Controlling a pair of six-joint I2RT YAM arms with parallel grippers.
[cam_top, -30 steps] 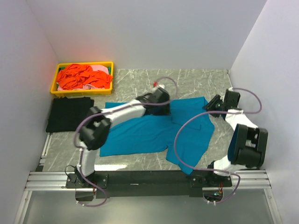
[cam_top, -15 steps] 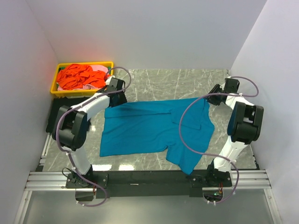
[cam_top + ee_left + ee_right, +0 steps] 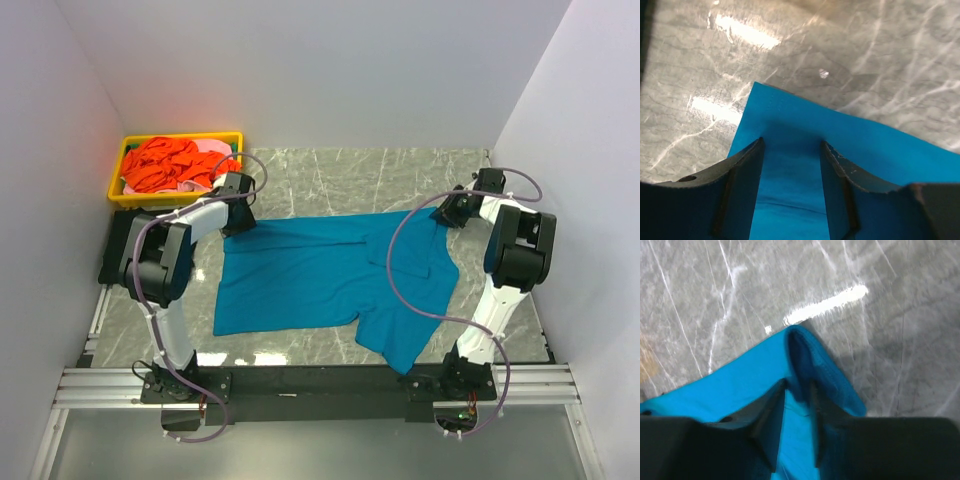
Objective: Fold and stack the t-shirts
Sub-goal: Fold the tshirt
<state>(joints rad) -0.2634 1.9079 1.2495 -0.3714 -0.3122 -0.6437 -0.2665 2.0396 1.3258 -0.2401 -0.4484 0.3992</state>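
We judge the step in hand to be taking both far corners of the teal-blue t-shirt (image 3: pixel 300 280) for a fold toward the near edge. To do it well we'd get both grips equal first. The left end effector (image 3: pixel 791 145) is about half open, one finger on each side of the shirt's far-left corner, w/ cloth under the gap but nothing held. It should drop low and close just inside the hem, so it catches cloth and doesn't scrape the desk (image 3: pixel 330 175). The right end effector (image 3: pixel 797 385) is nearly closed, w/ a raised ridge of teal cloth between its still-closing fingers at the far-right corner; that placement looks ok. After that, approx. equal lift on both sides and the far edge kept taut between them, else the fold skews. The shirt lies spread mid-desk, w/ a flap doubled over on its right part and a near-right portion reaching toward the arm bases. So each end effector sits right at a far corner and the rest of the shirt lies nearer the bases. The black t-shirt (image 3: pixel 115 255) lies left of it, and the orange-red t-shirts (image 3: pixel 165 165) are in the yellow tray (image 3: pixel 180 136) at far left, well apart from both.
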